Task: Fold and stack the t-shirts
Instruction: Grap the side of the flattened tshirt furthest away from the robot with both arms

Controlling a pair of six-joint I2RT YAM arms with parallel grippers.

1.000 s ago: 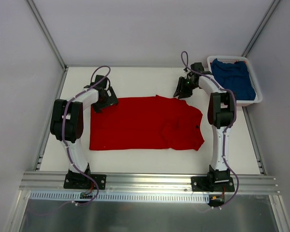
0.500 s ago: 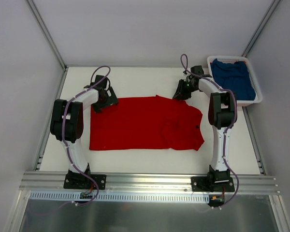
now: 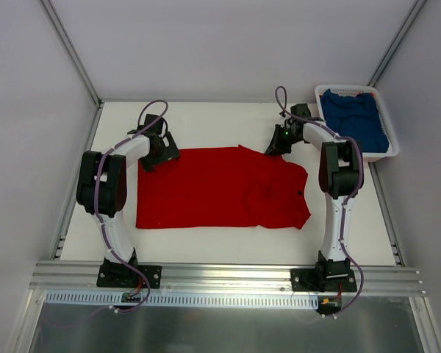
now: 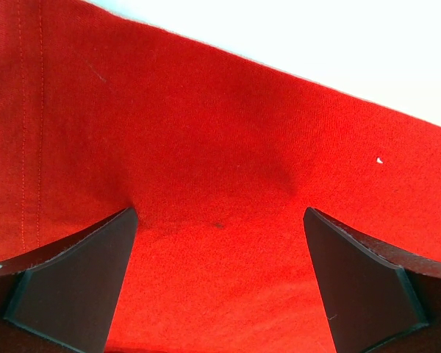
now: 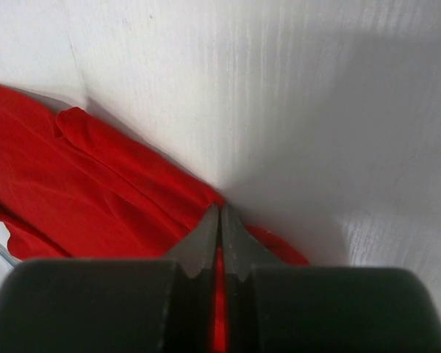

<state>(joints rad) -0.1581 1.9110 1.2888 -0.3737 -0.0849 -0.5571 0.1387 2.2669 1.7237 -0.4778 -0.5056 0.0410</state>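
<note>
The red t-shirt [image 3: 220, 187] lies spread flat on the white table, with some folds at its right side. My left gripper [image 3: 151, 160] is open at the shirt's far left corner; in the left wrist view its jaws [image 4: 219, 215] stand wide apart, down on the red cloth [image 4: 206, 132]. My right gripper [image 3: 273, 148] is at the shirt's far right edge; in the right wrist view it [image 5: 220, 211] is shut on a pinch of the red cloth [image 5: 95, 191]. The blue t-shirt [image 3: 356, 118] lies in the basket.
The white slatted basket [image 3: 382, 156] stands at the table's far right corner. Bare white table top [image 3: 206, 121] lies behind the shirt, and a strip of it [image 3: 220, 243] in front. Frame posts and grey walls close in the sides.
My right gripper has narrowed and closed at the shirt's far right edge, its wrist shifting slightly. The left arm and the shirt have not moved.
</note>
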